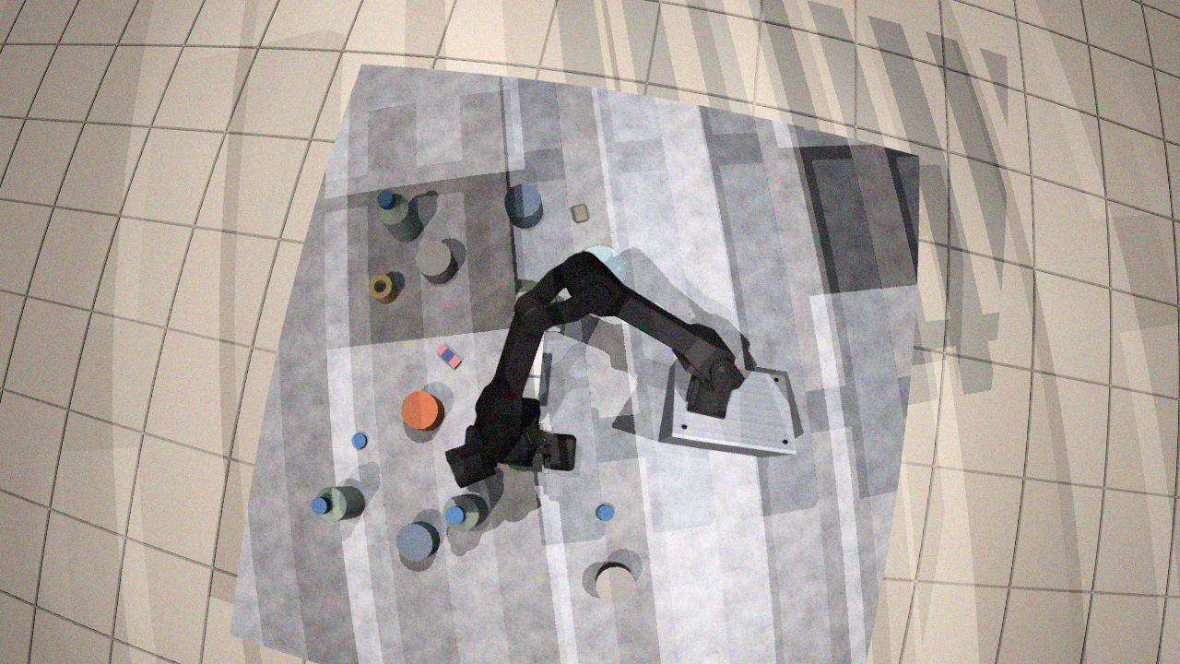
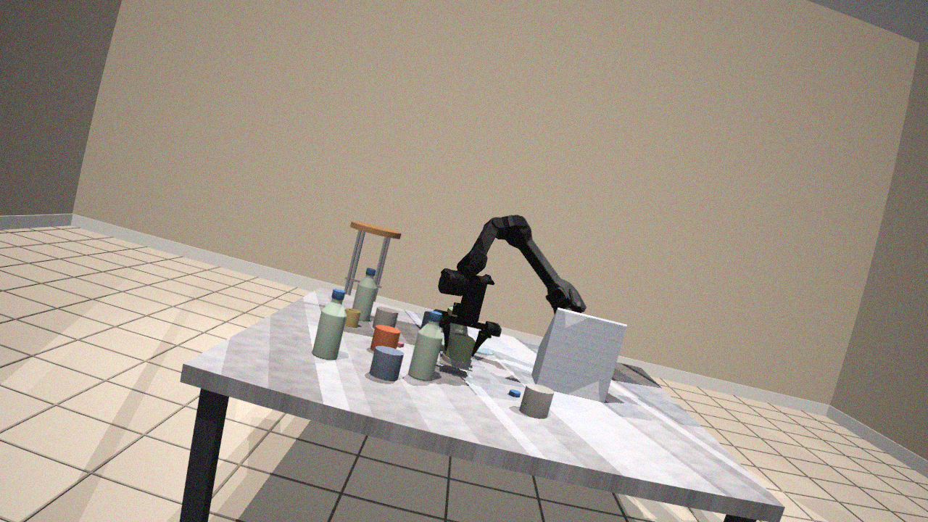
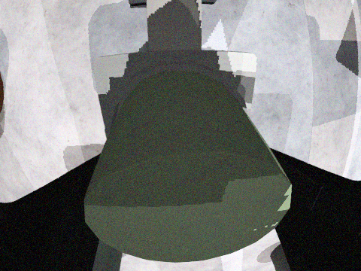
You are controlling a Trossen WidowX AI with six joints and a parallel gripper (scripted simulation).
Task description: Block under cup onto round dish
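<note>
My gripper (image 1: 518,456) (image 2: 461,354) (image 3: 182,155) is shut on the near green cup (image 2: 460,350) (image 3: 180,226), with one finger on each side. The cup is upright at the near end of the balance (image 3: 241,62), at pan height. The far green cup (image 1: 526,290) (image 2: 452,310) stands at the other end, mostly hidden by the arm. The pale blue round dish (image 1: 606,259) (image 2: 484,351) lies beyond the balance, partly under the arm in the top view. No block shows from under either cup.
A green bottle (image 1: 470,514) (image 2: 425,354) stands close to the gripper, with a blue-grey cylinder (image 1: 417,541) (image 2: 386,363) beside it. An orange cylinder (image 1: 419,410) (image 2: 385,338) stands to the left. A grey cylinder (image 1: 614,581) (image 2: 536,401) is near the front. Another blue-grey cylinder (image 1: 523,205) stands behind the far cup.
</note>
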